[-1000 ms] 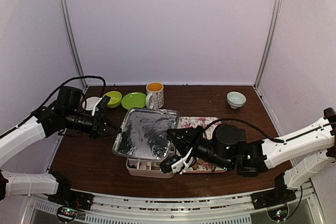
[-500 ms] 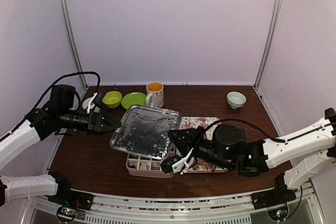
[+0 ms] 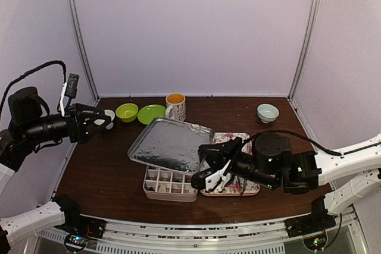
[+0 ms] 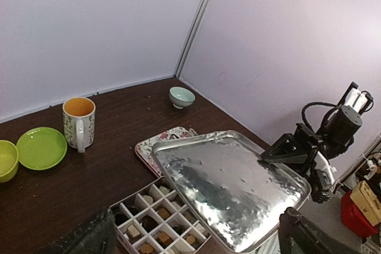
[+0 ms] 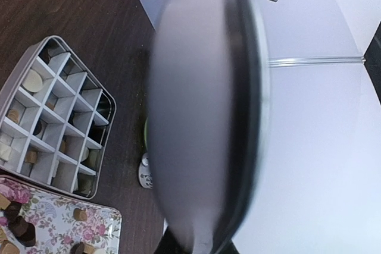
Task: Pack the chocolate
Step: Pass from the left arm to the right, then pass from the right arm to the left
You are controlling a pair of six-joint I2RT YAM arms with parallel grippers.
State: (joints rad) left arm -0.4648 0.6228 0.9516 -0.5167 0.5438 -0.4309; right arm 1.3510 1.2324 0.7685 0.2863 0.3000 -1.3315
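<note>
The chocolate (image 4: 146, 217) is small brown, tan and cream pieces in a divided box (image 3: 169, 184); more pieces lie on the pink floral tray (image 5: 53, 218). A silver metal lid (image 3: 171, 145) hangs tilted over the box. My right gripper (image 3: 208, 151) is shut on its right edge, and in the right wrist view the lid (image 5: 202, 117) fills the middle as a blur. My left gripper (image 3: 102, 122) is raised at the far left, open and holding nothing, well clear of the lid (image 4: 229, 182).
At the back stand a mug (image 3: 175, 107), a green plate (image 3: 152, 113) and a green bowl (image 3: 127, 112). A pale small bowl (image 3: 267, 112) is at the back right. Booth walls close in on three sides.
My left gripper opened, let go of the lid's left edge, and drew back up and to the left. The right gripper kept the lid and moved slightly right with it.
</note>
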